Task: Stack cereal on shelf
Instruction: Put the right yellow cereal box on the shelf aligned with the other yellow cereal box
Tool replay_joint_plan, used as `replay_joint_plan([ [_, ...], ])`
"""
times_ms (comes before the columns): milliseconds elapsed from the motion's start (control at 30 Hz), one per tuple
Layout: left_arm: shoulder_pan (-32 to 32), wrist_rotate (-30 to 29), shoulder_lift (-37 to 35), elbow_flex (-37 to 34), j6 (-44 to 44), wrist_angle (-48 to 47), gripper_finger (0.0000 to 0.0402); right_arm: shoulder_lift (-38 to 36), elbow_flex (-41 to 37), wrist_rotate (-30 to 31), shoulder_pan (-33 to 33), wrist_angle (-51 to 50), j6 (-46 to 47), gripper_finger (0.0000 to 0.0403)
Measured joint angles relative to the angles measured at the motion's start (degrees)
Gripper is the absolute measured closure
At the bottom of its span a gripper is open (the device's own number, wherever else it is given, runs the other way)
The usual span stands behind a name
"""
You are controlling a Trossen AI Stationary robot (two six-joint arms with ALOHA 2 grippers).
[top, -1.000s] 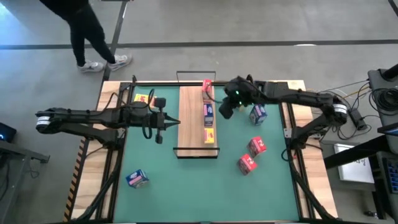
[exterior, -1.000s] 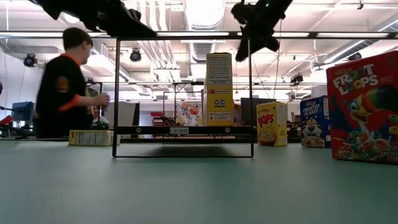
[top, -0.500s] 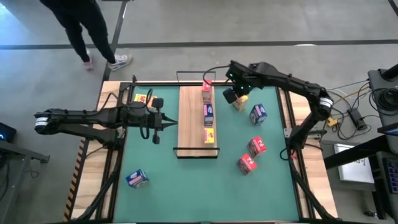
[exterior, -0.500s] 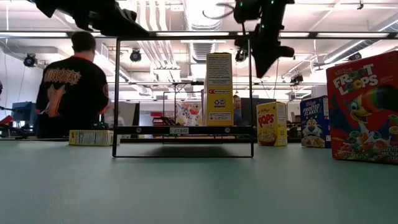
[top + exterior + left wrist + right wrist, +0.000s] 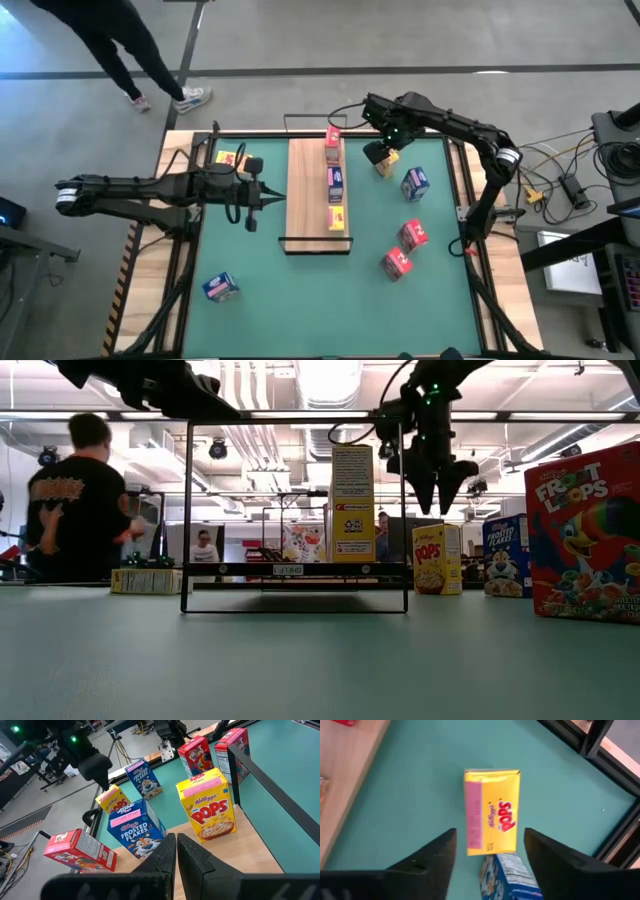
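Observation:
The shelf (image 5: 312, 190) is a light-wood board on the green mat, and three cereal boxes stand on it: red (image 5: 333, 140), blue (image 5: 336, 182), yellow (image 5: 337, 217). To its right, a yellow Pops box (image 5: 492, 812) stands upright on the mat. My right gripper (image 5: 437, 495) hangs open above this box, fingers pointing down, one tip over each side, clear of its top. A blue box (image 5: 415, 183) stands just beside it. My left gripper (image 5: 280, 197) is shut and empty at the shelf's left edge, pointing at the boxes on it (image 5: 207, 810).
Two red boxes (image 5: 413, 235) (image 5: 397, 264) sit on the mat's right half. A blue box (image 5: 220, 288) is near left and a yellow one (image 5: 228, 158) far left. A black wire frame (image 5: 295, 510) rises over the shelf. A person (image 5: 80, 500) walks beyond the far edge.
My right gripper has swung away from the shelf toward the far right. It has tipped to point straight down, come lower over the yellow Pops box, and opened. The person behind the table has walked along the far side.

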Motion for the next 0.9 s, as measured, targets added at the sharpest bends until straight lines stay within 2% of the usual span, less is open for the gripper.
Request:
replay_joint_plan([
  [167, 0.0, -2.9, -0.7, 0.0, -0.1, 0.4, 0.0401, 0.9, -0.2, -2.4, -0.9, 0.1, -2.8, 0.0128],
  [400, 0.0, -12.0, -3.7, -0.3, -2.7, 0.2, 0.0401, 1.8, -0.7, -4.1, -0.9, 0.8, -4.4, 0.0113],
  [733, 0.0, -12.5, -11.0, -3.5, -2.6, 0.0, 0.0401, 1.9, -1.5, -4.0, -0.9, 3.8, -4.6, 0.0128],
  [900, 0.0, -12.5, -13.6, -4.2, -2.7, 0.1, 0.0401, 1.7, -1.5, -2.4, -0.9, 3.7, -4.8, 0.0121],
])
